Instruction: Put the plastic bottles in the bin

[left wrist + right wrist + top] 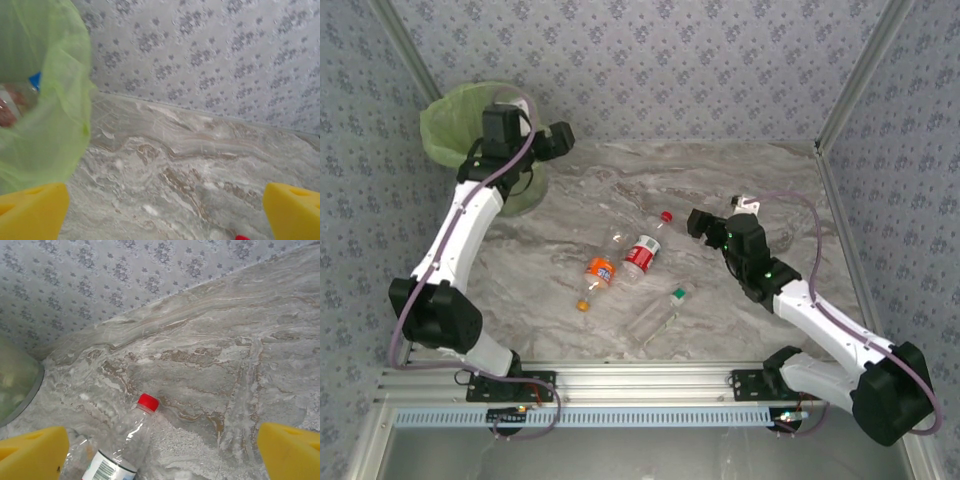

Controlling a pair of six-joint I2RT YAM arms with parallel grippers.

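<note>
top: bin (455,115) at far-left corner of desk (750,185), left claw (558,137) just beside its rim; three bottles (601,272) lie mid-desk, right claw (697,222) near the red-capped bottle (642,252) | left wrist: claw wide, empty, bin at left | right wrist: claw wide, empty, red-capped bottle lying below

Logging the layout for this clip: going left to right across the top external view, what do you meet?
Round light-green bag-lined bin → orange-labelled clear plastic bottle → red-labelled clear plastic bottle with red cap → right gripper.
</note>
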